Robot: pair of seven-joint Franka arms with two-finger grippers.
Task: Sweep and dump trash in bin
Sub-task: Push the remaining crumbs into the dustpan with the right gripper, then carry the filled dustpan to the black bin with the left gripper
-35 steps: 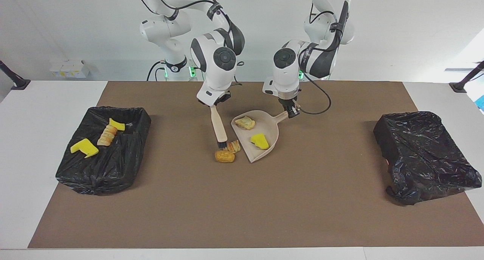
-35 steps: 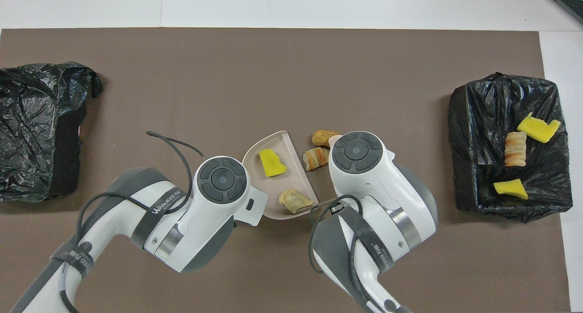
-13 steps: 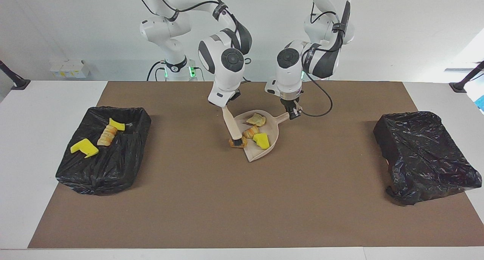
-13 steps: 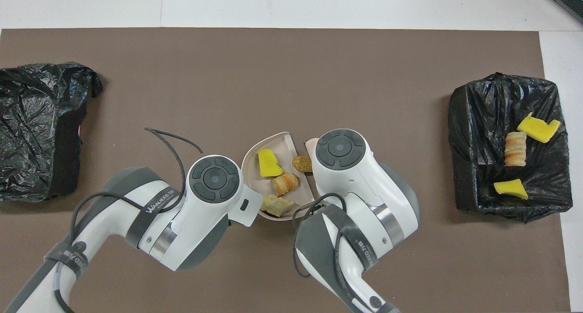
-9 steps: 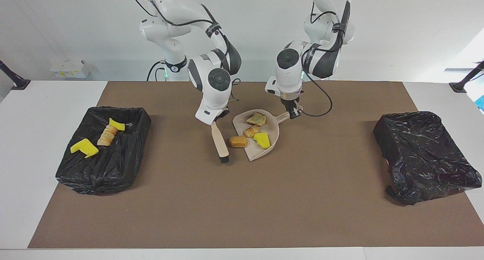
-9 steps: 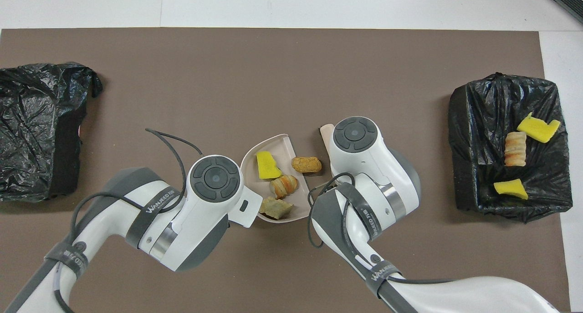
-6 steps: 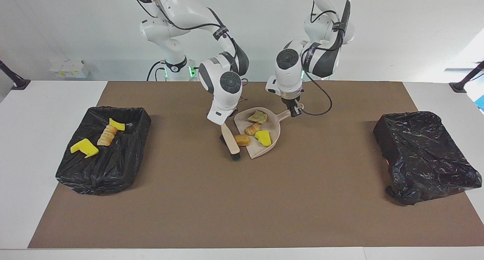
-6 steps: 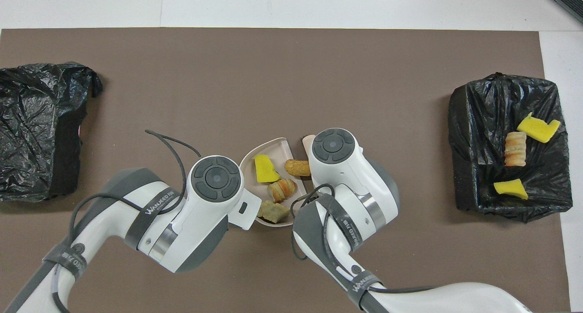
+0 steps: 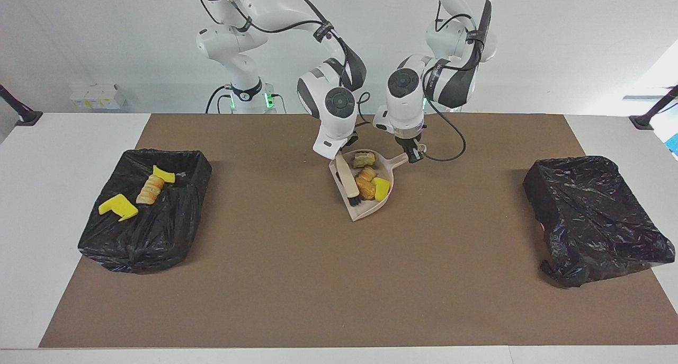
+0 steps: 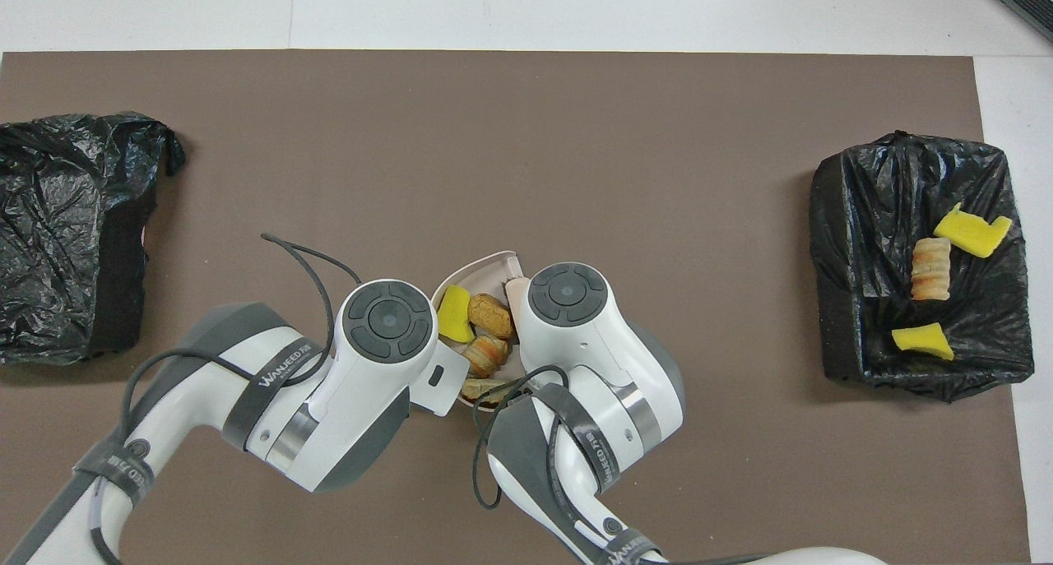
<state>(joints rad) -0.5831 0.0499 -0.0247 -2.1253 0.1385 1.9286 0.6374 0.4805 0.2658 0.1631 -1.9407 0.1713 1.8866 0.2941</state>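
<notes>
The beige dustpan (image 9: 369,206) lies on the brown mat between the arms; its rim also shows in the overhead view (image 10: 481,266). Several scraps lie in it: a yellow chunk (image 9: 382,188), orange bread lumps (image 9: 365,182) and a tan lump (image 9: 364,159). My left gripper (image 9: 412,156) is shut on the dustpan's handle (image 9: 402,161). My right gripper (image 9: 339,157) is shut on the brush (image 9: 347,181), whose black bristles rest inside the pan against the lumps. Three more scraps, two yellow and one tan roll (image 9: 150,188), lie in the black bin (image 9: 139,231) toward the right arm's end.
A second bin (image 9: 593,215) wrapped in black plastic stands toward the left arm's end, also in the overhead view (image 10: 62,236). In the overhead view both arms' hands cover the dustpan's handle and the brush. A cable loops from the left gripper.
The brush swung out, came back and pushed the last bread lump off the mat into the dustpan. The scraps are now bunched deeper in the pan. The left gripper held the pan nearly still.
</notes>
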